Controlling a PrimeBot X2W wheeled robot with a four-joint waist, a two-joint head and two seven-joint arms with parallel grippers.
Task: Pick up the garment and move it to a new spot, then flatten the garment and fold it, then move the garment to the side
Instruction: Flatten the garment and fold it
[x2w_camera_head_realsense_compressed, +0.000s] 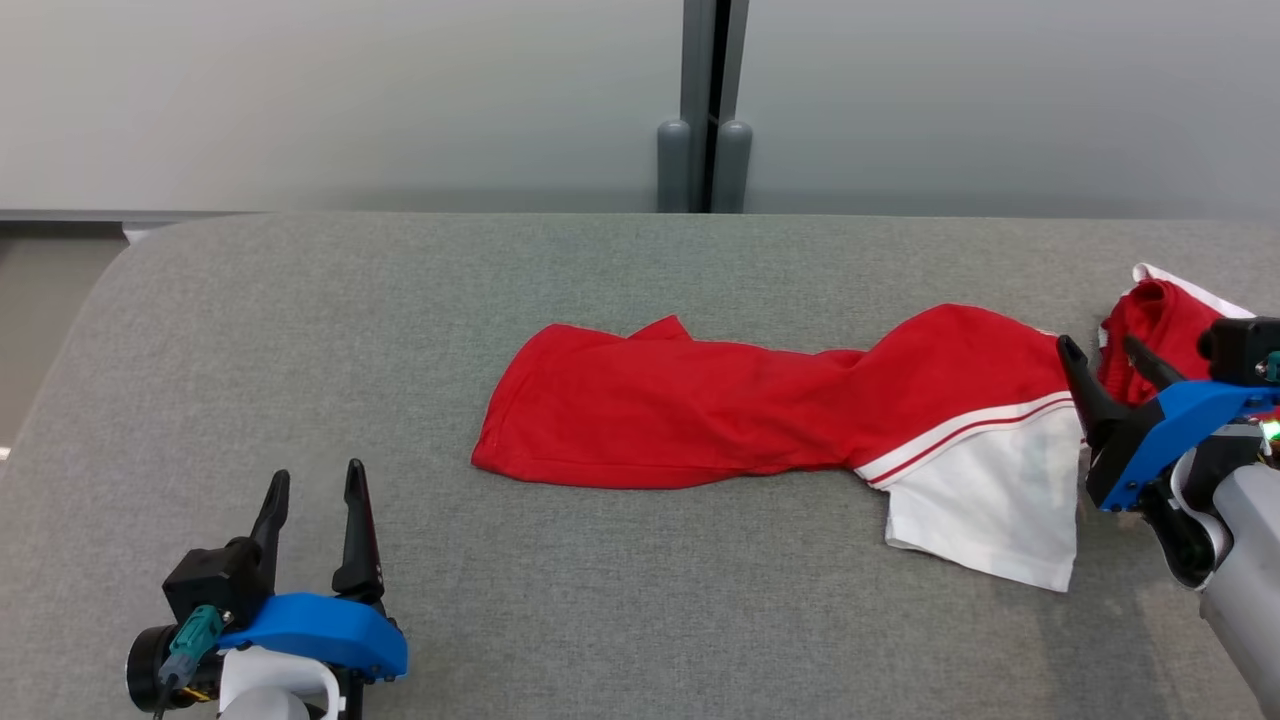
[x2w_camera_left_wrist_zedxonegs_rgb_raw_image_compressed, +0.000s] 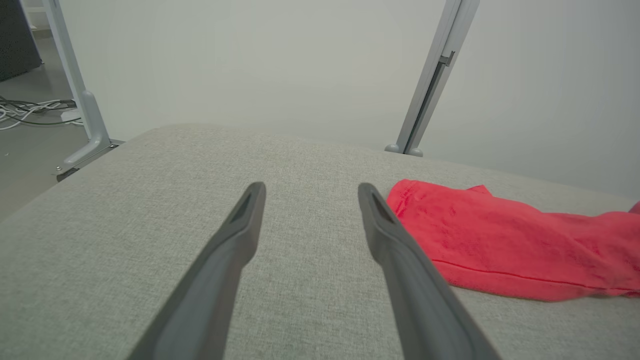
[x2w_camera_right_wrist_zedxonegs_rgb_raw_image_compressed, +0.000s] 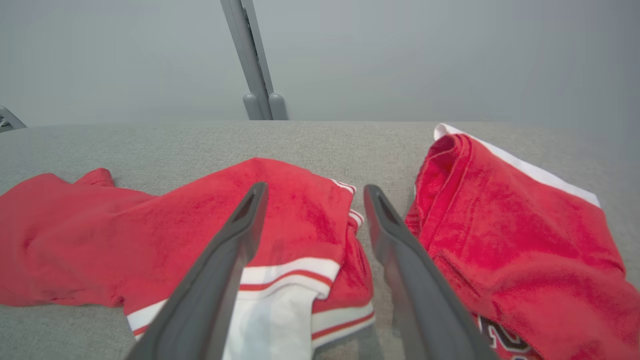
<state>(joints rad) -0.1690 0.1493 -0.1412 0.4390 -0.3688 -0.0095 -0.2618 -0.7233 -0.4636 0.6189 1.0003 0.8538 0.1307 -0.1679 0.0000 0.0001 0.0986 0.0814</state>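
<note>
We find our right gripper, fingers apart, at the striped end of the shirt, our left gripper likewise spread near its red end (a one-sided grab may bunch it).

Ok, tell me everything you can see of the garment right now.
The garment is soft red cloth with a white panel edged by white and red stripes. It lies stretched sideways and twisted on the grey padded surface, wrinkled, not folded. A bunched red part with white trim sits at its right end. The open right gripper hovers there; contact is unclear.
</note>
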